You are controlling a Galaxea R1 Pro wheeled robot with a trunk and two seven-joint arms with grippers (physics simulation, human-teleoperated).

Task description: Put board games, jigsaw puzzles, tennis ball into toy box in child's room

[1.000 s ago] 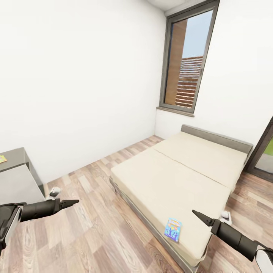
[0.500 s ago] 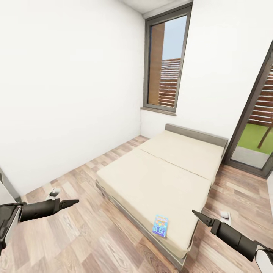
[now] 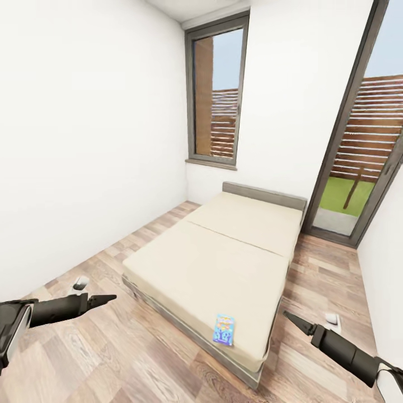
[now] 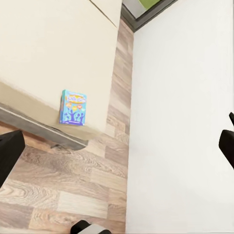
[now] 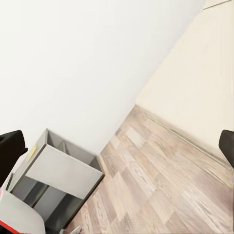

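A light blue board game (image 3: 223,329) lies flat on the beige bed (image 3: 224,257), near its foot corner closest to me; the grey headboard (image 3: 263,194) is at the far end. The left wrist view shows the same game box (image 4: 73,107) on the mattress edge. My left gripper (image 3: 103,300) hangs open over the wood floor, left of the bed and well short of the game. My right gripper (image 3: 294,321) is open too, off the bed's near right corner. Both are empty. The table is partly in the right wrist view; the toy box and tennis ball are out of view.
A tall window (image 3: 215,95) is in the far wall and a glass door (image 3: 358,145) stands right of the bed. White walls close in on the left and right. The right wrist view shows the grey table against the wall. Wood floor runs along both sides of the bed.
The whole head view has swung to the right: the bed and game sit further left in the picture, the grey table has left it and the glass door has come in. Both arms keep their pose.
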